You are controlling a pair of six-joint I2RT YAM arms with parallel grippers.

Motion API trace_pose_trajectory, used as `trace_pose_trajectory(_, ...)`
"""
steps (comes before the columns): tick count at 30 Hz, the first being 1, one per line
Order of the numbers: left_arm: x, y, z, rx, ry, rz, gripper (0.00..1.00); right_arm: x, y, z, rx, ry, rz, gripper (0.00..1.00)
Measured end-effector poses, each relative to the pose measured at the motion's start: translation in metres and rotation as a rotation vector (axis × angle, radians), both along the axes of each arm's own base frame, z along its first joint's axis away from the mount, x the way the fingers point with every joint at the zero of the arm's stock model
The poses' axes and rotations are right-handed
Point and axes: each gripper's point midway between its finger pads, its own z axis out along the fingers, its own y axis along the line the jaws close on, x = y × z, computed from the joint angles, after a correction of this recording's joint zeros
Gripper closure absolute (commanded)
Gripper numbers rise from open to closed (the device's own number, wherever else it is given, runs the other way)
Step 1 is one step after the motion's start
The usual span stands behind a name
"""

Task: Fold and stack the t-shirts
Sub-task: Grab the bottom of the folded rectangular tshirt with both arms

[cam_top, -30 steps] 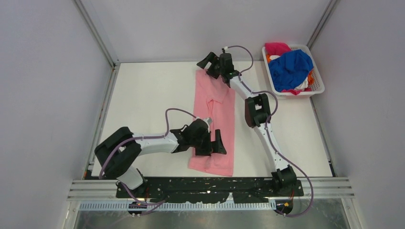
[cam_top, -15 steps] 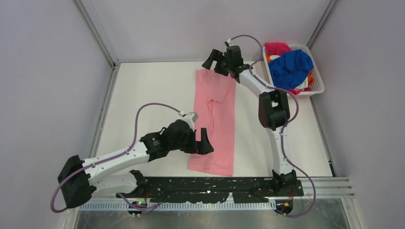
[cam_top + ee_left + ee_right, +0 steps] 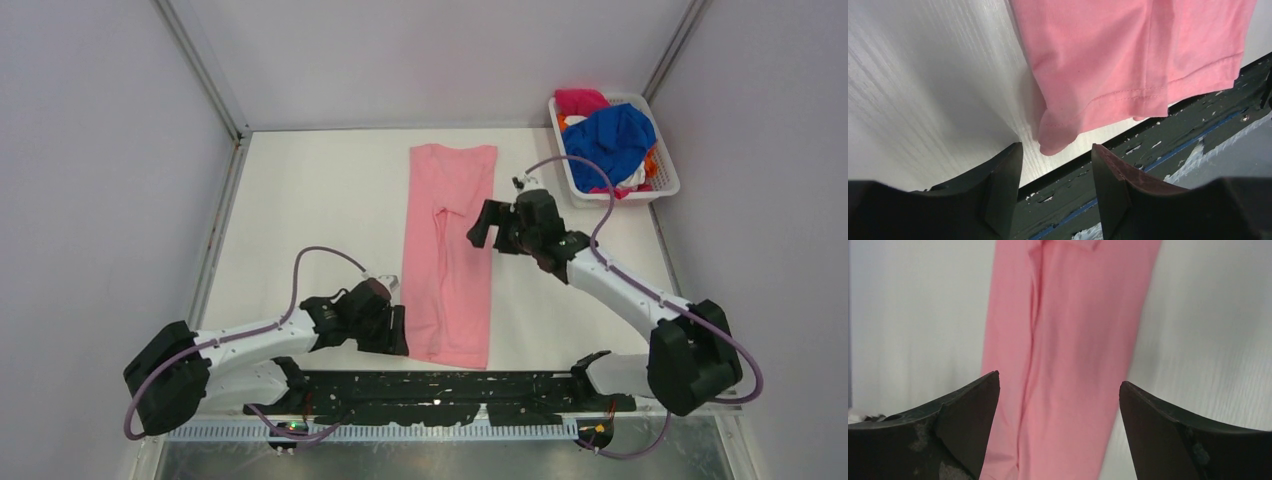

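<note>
A light pink t-shirt lies flat on the white table as a long narrow strip, folded lengthwise, from the back to the near edge. My left gripper is open and empty at the strip's near left corner; the hem corner sits just beyond my open jaws. My right gripper is open and empty, above the strip's right edge at mid-length; the pink cloth fills the space beyond its jaws. Royal blue, magenta, orange and white shirts lie heaped in the basket.
A white plastic mesh basket stands at the back right corner. The black mounting rail runs along the near edge, also seen in the left wrist view. Grey walls and metal posts enclose the table.
My right gripper left the shirt's far edge and pulled back toward the middle, open. My left gripper slid down to the near left hem corner. The shirt now lies uncovered.
</note>
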Motion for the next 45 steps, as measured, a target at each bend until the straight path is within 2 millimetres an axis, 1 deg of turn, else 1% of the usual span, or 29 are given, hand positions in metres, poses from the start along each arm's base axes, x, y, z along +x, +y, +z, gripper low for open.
trace_pose_trajectory(2,-0.001,-0.002,-0.005,0.006,0.018,0.001,0.56,-0.037,-0.011,-0.032,-0.029,0.073,-0.006,0.02)
trace_pose_trajectory(3,0.000,-0.004,-0.006,0.003,0.019,0.001,0.59,-0.054,-0.016,-0.045,-0.041,0.108,-0.008,0.02)
trace_pose_trajectory(5,0.002,-0.007,-0.007,-0.003,0.024,0.002,0.65,-0.080,-0.026,-0.058,-0.061,0.148,-0.010,0.01)
trace_pose_trajectory(7,0.004,-0.011,-0.008,-0.011,0.026,0.002,0.70,-0.098,-0.031,-0.060,-0.067,0.157,-0.001,0.00)
trace_pose_trajectory(8,0.005,-0.012,-0.009,-0.014,0.025,0.001,0.78,-0.106,-0.032,-0.059,-0.064,0.155,0.006,0.00)
trace_pose_trajectory(10,0.006,-0.015,-0.010,-0.019,0.028,0.002,0.98,-0.118,-0.031,-0.053,-0.058,0.145,0.030,0.03)
trace_pose_trajectory(11,0.006,-0.015,-0.012,-0.016,0.030,0.005,1.00,-0.124,-0.029,-0.050,-0.055,0.141,0.045,0.05)
trace_pose_trajectory(15,0.006,-0.016,-0.014,-0.016,0.038,0.002,1.00,-0.154,-0.022,-0.045,-0.038,0.141,0.112,0.10)
trace_pose_trajectory(18,0.004,-0.016,-0.014,-0.026,0.053,0.010,1.00,-0.185,-0.015,-0.050,-0.027,0.177,0.179,0.12)
trace_pose_trajectory(21,-0.003,-0.015,-0.014,-0.050,0.072,0.022,1.00,-0.217,-0.008,-0.064,-0.030,0.246,0.243,0.17)
trace_pose_trajectory(22,-0.005,-0.014,-0.014,-0.058,0.078,0.024,1.00,-0.225,-0.006,-0.069,-0.033,0.267,0.258,0.18)
trace_pose_trajectory(23,-0.009,-0.014,-0.014,-0.065,0.085,0.026,1.00,-0.236,-0.003,-0.077,-0.035,0.297,0.279,0.20)
trace_pose_trajectory(28,-0.017,-0.016,-0.014,-0.073,0.104,0.026,1.00,-0.274,0.003,-0.112,-0.096,0.430,0.348,0.27)
trace_pose_trajectory(30,-0.019,-0.017,-0.014,-0.074,0.107,0.022,1.00,-0.283,0.005,-0.121,-0.124,0.468,0.360,0.31)
trace_pose_trajectory(31,-0.020,-0.018,-0.015,-0.075,0.109,0.021,1.00,-0.285,0.006,-0.125,-0.132,0.479,0.363,0.35)
trace_pose_trajectory(33,-0.020,-0.020,-0.015,-0.081,0.117,0.024,1.00,-0.287,0.010,-0.128,-0.132,0.490,0.359,0.41)
trace_pose_trajectory(34,-0.021,-0.020,-0.015,-0.083,0.120,0.026,1.00,-0.286,0.012,-0.128,-0.127,0.492,0.355,0.46)
trace_pose_trajectory(39,-0.021,-0.021,-0.015,-0.085,0.123,0.027,1.00,-0.285,0.018,-0.130,-0.101,0.495,0.340,0.53)
trace_pose_trajectory(43,-0.021,-0.021,-0.014,-0.085,0.123,0.027,1.00,-0.286,0.018,-0.136,-0.099,0.513,0.321,0.59)
trace_pose_trajectory(44,-0.021,-0.021,-0.015,-0.085,0.124,0.028,1.00,-0.284,0.020,-0.136,-0.095,0.510,0.317,0.66)
trace_pose_trajectory(45,-0.021,-0.021,-0.015,-0.085,0.124,0.028,1.00,-0.284,0.020,-0.136,-0.093,0.512,0.311,0.70)
